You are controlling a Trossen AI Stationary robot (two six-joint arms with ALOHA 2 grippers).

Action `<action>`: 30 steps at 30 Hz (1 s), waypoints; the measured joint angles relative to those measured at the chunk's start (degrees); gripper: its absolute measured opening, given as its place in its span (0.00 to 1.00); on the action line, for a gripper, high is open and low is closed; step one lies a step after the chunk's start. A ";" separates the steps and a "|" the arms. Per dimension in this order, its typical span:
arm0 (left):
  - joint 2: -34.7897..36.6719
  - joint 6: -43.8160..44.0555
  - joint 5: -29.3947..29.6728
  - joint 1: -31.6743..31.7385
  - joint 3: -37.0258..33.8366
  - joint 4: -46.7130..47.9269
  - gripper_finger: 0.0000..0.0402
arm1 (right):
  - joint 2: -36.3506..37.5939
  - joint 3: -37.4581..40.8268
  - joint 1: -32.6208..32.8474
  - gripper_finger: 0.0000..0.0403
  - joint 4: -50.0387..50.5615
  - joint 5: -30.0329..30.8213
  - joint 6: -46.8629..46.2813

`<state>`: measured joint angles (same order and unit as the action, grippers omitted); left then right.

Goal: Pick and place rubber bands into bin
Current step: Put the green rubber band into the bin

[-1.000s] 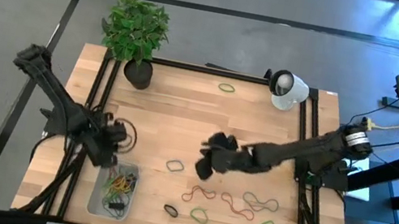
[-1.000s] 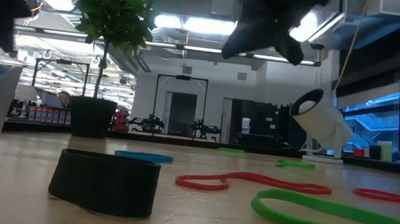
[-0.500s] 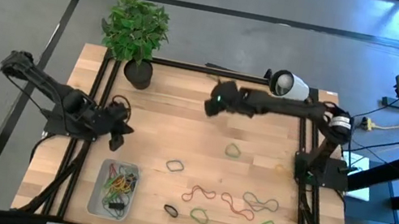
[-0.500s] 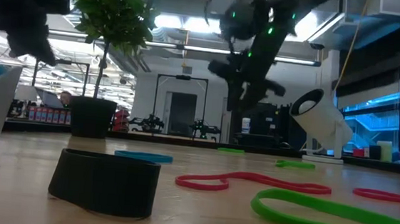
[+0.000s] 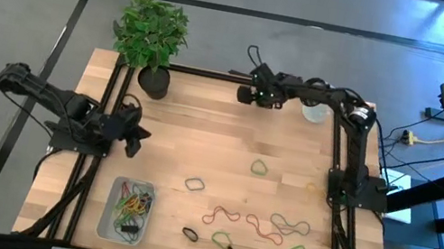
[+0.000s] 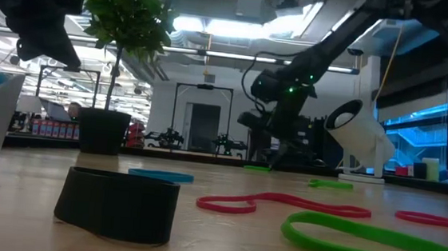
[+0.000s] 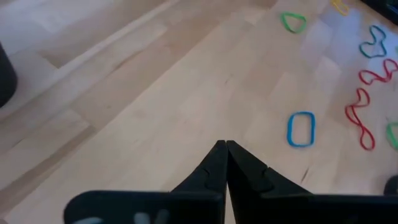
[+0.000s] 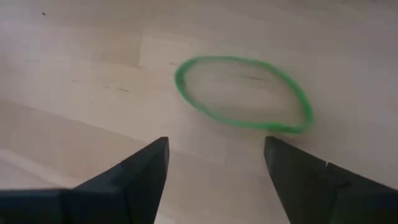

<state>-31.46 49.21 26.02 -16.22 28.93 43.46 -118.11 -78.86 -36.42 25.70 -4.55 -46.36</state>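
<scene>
A: What is in the bin (image 5: 106, 218)?
B: It sits at the lower left of the high view, a pale shallow tray with rounded corners, holding a tangle of thin rubber bands (image 5: 132, 206) in green, red, yellow and black.

A: And the loose ones?
B: Scattered on the wooden surface (image 5: 201, 139): red squiggles and green loops along the lower right, a blue loop (image 7: 301, 129) near centre, one green loop (image 5: 260, 167) right of centre.

A: The right gripper (image 5: 246, 94)?
B: At the top centre of the high view, near the back edge. Its jaws stand wide apart, holding nothing; the wrist view shows a green oval band (image 8: 242, 94) lying flat just ahead of them.

A: The left gripper (image 5: 139, 135)?
B: At the left edge, above the bin in the frame. Its jaws are pressed together to a point, nothing between them.

A: Other containers?
B: A black pot (image 5: 153, 82) with a leafy plant, upper left.
</scene>
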 joint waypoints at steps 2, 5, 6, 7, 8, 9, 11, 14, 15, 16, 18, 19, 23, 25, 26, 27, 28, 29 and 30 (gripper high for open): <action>0.02 0.00 -0.01 0.69 0.00 0.06 0.01 | -0.21 -0.95 -0.83 0.64 1.13 -2.21 0.07; 0.04 -0.02 0.00 1.69 0.00 0.41 0.01 | 0.34 -3.34 -0.79 0.62 2.16 -1.98 1.22; 0.02 -0.02 -0.02 2.02 0.00 0.44 0.00 | 0.56 -4.26 -0.67 0.61 2.07 -0.84 1.71; 0.03 -0.04 -0.01 2.35 0.00 0.49 0.00 | 0.58 -5.21 -0.66 0.60 1.60 -0.05 2.01; 0.04 -0.27 -0.03 2.72 0.00 0.52 0.00 | 0.56 -5.99 -0.66 0.60 1.61 0.38 2.45; 0.04 -0.33 -0.04 3.03 0.00 0.55 0.00 | 0.30 -6.68 -0.75 0.59 1.97 0.64 3.07; 0.04 -0.37 -0.02 3.59 0.00 0.84 0.01 | -1.00 -8.36 -1.51 0.57 1.66 0.42 3.23; 0.04 -0.45 -0.08 4.27 0.00 1.13 0.01 | -4.10 -9.37 -2.96 0.53 3.88 -2.61 2.51; 0.04 -0.47 -0.12 4.44 0.00 1.19 0.01 | -5.54 -9.37 -3.31 0.52 4.22 -4.40 1.64; 0.04 -0.48 -0.12 4.51 0.00 1.25 0.01 | -6.42 -9.38 -3.59 0.51 4.65 -6.39 1.51; 0.05 -0.50 -0.13 4.54 0.00 1.33 0.00 | -8.26 -9.76 -3.72 0.48 5.72 -8.88 1.22; 0.09 -0.50 -0.17 4.54 0.00 1.36 0.00 | -8.95 -9.93 -3.72 0.47 6.40 -9.43 1.13; 0.11 -0.50 -0.18 4.49 0.00 1.38 0.01 | -9.49 -9.91 -3.53 0.42 7.47 -13.81 1.81; 0.11 -0.50 -0.20 4.49 0.00 1.39 0.01 | -9.19 -9.98 -2.62 0.39 10.11 -13.39 3.37; 0.11 -0.50 -0.20 4.49 0.00 1.39 0.01 | -8.95 -9.96 -1.98 0.38 12.23 -13.71 4.09; 0.11 -0.50 -0.20 4.49 0.00 1.43 0.01 | -8.69 -9.91 -1.40 0.37 13.85 -14.02 4.65; 0.11 -0.50 -0.20 4.49 0.00 1.45 0.01 | -8.35 -9.75 -0.83 0.37 15.31 -15.07 5.10; 0.11 -0.51 -0.28 4.49 0.00 1.47 0.00 | -8.12 -9.62 -0.26 0.36 16.77 -16.30 5.85; 0.11 -0.50 -0.47 4.49 0.00 1.49 0.00 | -7.77 -9.49 0.46 0.35 17.94 -16.74 6.21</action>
<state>-31.35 48.71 25.55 -11.73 28.93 44.95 -125.88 -88.35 -35.96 43.64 -21.30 -40.16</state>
